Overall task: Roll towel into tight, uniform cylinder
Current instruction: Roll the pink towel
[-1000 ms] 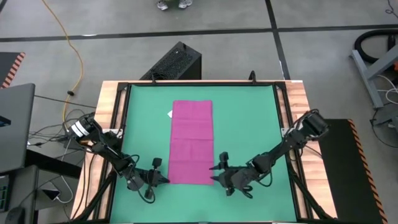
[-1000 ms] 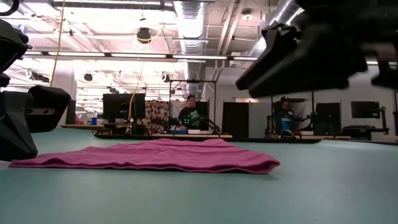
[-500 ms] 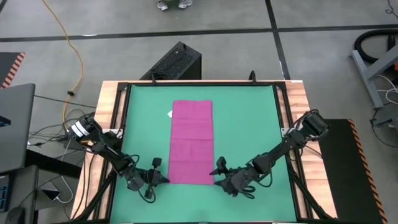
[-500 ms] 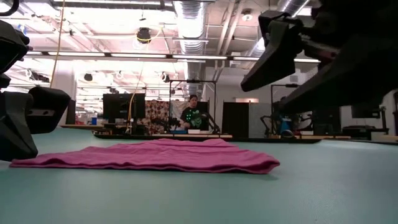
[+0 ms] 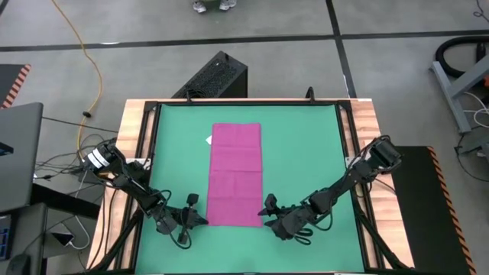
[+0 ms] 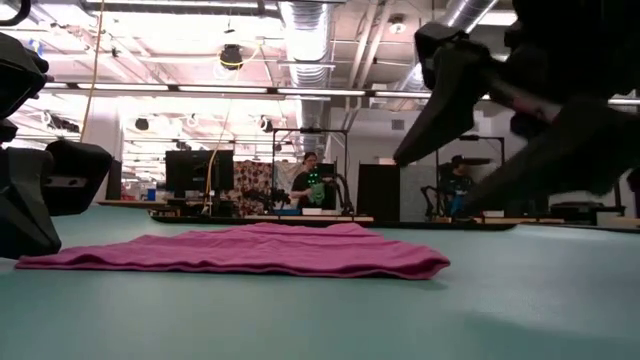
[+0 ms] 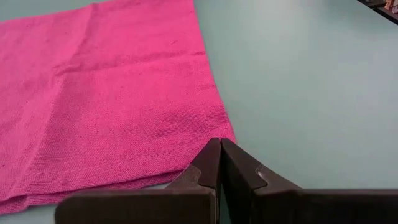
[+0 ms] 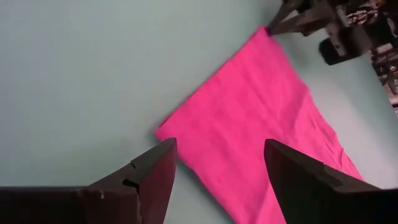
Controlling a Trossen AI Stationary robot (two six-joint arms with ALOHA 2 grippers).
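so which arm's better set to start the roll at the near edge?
Left, probably. The left tool is shut with its tips right at the towel's near corner. The right tool is open, lined up on the other near corner, but in the low view it hangs above the mat.

A lab: monitor-lined workbenches [image 6: 250, 205], exposed ceiling ducts [image 6: 300, 30], standing people [image 6: 308, 185].

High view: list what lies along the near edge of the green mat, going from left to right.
left gripper → towel → right gripper
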